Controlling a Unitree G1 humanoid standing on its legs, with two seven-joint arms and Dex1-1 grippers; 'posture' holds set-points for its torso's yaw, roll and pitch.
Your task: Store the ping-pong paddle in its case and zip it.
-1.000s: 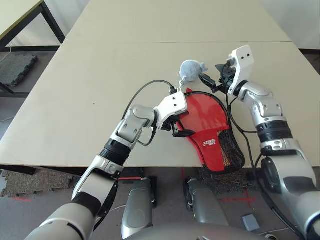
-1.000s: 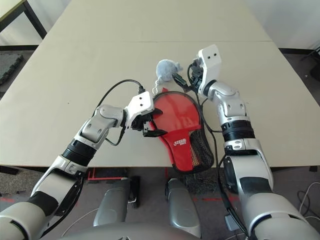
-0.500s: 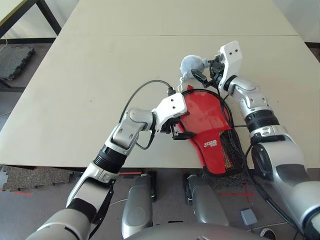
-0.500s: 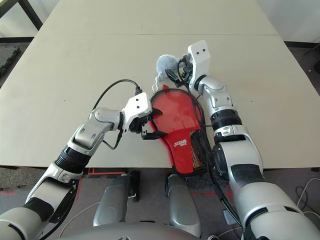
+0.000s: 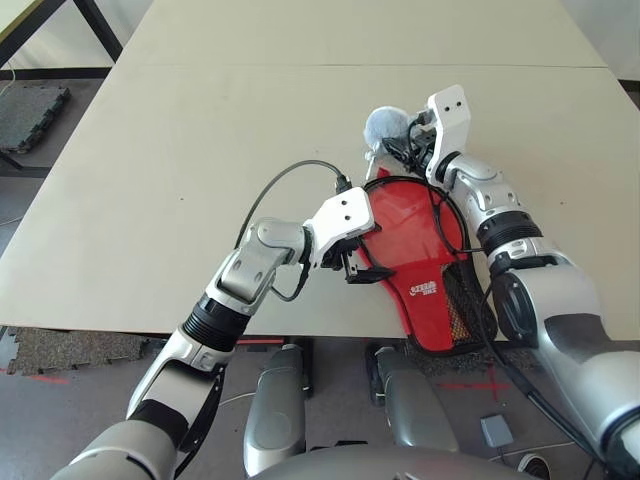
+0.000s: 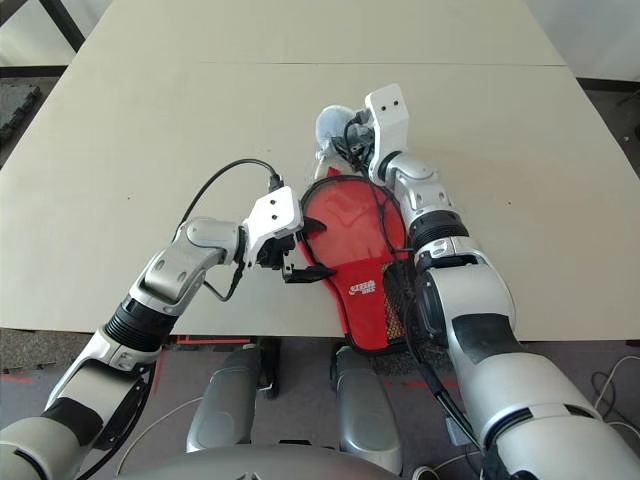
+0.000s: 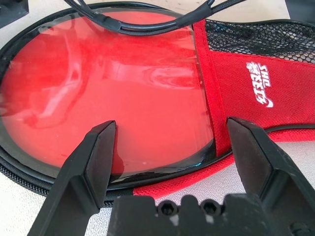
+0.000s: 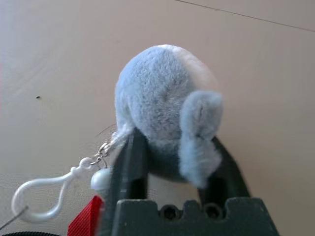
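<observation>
The red case (image 5: 415,235) with black trim lies flat at the table's front edge, and its mesh pocket (image 5: 462,300) hangs over that edge. Its round part shows a glossy red face (image 7: 113,83) inside a black rim. I cannot tell the ping-pong paddle apart from it, and no handle shows. My left gripper (image 5: 360,262) is open, its fingers straddling the case's near left rim. A grey plush ball (image 8: 165,108) on a white clasp (image 8: 34,199) lies just beyond the case. My right gripper (image 5: 400,145) is closing on this ball, one finger on each side.
A black cable (image 5: 440,200) runs from my right arm across the case's round part. The beige table (image 5: 200,150) stretches far to the left and back, with a seam across it. Another table's corner (image 5: 30,15) shows at the far left.
My right gripper has moved left onto the grey plush ball and is closing on it. The left gripper has stayed open at the case's rim. The camera has shifted a little.
</observation>
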